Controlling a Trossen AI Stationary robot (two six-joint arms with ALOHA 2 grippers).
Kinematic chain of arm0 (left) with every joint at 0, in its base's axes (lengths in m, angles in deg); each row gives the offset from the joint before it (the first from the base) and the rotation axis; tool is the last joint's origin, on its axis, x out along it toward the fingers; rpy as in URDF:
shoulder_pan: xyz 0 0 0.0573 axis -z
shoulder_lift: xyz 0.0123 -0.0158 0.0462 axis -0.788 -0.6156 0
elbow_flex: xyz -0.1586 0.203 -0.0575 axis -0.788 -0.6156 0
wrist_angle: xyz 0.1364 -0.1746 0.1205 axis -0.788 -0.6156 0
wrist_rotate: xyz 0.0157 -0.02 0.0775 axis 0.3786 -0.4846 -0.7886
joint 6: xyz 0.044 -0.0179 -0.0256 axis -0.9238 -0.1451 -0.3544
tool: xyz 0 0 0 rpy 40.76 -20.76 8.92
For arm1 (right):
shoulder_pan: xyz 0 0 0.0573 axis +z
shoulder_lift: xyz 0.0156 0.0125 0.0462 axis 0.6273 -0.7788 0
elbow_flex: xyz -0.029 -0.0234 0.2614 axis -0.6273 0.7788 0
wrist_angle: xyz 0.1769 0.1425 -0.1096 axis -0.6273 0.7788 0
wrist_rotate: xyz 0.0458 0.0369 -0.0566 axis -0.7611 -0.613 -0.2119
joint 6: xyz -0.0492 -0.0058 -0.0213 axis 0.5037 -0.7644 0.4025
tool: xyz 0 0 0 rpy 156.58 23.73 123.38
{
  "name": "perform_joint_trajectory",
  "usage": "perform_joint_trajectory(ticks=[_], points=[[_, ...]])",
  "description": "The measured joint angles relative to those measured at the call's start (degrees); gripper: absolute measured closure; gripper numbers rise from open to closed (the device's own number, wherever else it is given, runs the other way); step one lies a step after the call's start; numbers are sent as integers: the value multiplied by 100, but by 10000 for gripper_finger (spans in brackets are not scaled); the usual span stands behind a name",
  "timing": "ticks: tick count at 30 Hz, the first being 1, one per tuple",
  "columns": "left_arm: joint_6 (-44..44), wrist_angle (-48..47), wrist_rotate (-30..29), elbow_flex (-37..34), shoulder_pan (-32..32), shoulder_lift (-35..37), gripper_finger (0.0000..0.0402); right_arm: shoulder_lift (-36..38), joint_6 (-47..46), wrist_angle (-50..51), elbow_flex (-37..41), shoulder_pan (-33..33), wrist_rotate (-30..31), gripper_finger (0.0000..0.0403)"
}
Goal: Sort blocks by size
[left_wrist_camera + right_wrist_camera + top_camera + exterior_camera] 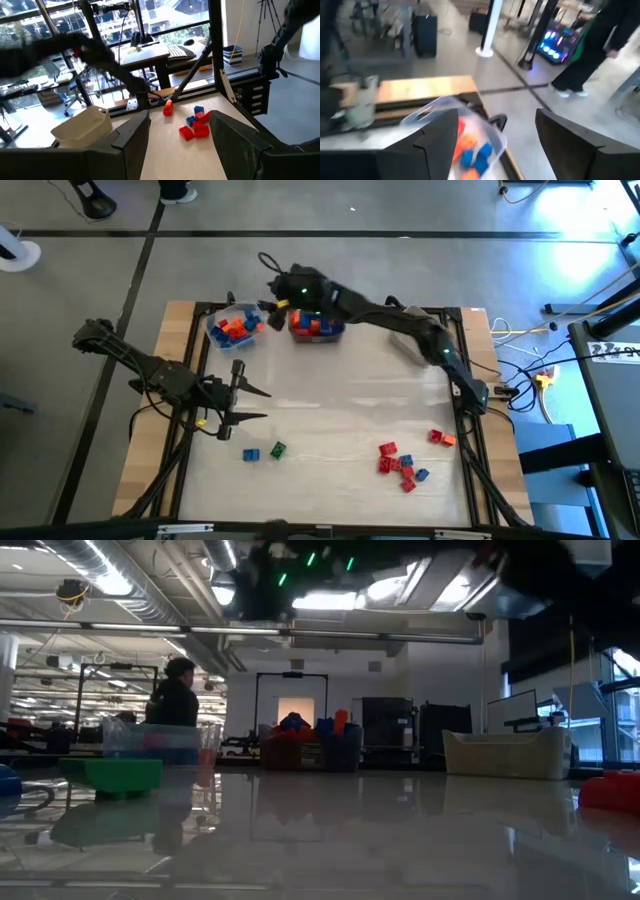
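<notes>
Two arms worked the table (330, 405). The right arm reached from its base at 3 o'clock diagonally to the far edge at 12, its right pincer (283, 298) hovering between two clear bins, fingers (440, 132) spread wide and holding nothing. In its wrist view the left bin (470, 130) lay just below, with orange and blue blocks (472, 150) inside. The left arm waited at 9 o'clock, its left pincer (255, 404) pointed toward the table's middle, fingers (132, 135) set wide apart and empty.

The middle of the table lay bare, giving open room between both arms. The two bins sat against the far wooden edge: the left bin (236, 326) at 11 o'clock, the right bin (317, 325) at 12, filled with red and blue bricks. Loose blocks lay along the near side: a blue brick (250, 454) and a green brick (278, 449) side by side at 7 o'clock, near the left pincer; a cluster of red and blue bricks (398, 464) at 5 o'clock; and a red and orange pair (441, 438) at 4 o'clock, close to the right edge.
</notes>
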Motion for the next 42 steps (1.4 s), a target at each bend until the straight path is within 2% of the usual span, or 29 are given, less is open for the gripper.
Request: perform_joint_trajectory(ticks=[4, 11, 18, 23, 28, 34, 42], points=[[241, -189, 0, 0, 0, -26, 205, 813, -7, 1626, -6, 170, 23, 139], [509, -20, -5, 0, -324, -595, 205, 2149, -469, 4079, -3, 968, 805, 139], [568, 357, -8, 39, -880, -1251, 205, 2818, -1854, 6104, -1, 2359, 1350, 139], [819, 364, 0, 83, -1256, -1511, 205, 2840, -3147, 7348, 10, 3466, 2075, 139], [1038, 164, 220, 83, -1581, -1701, 205, 2850, -4152, 7504, 417, 4434, 2262, 139], [1244, -183, 669, 85, -1878, -1786, 205, 2851, -5407, 7500, 1332, 5162, 2292, 139], [1346, -338, 675, 85, -1993, -1788, 205, 2864, -6703, 7431, 2841, 5758, 1560, 139]])
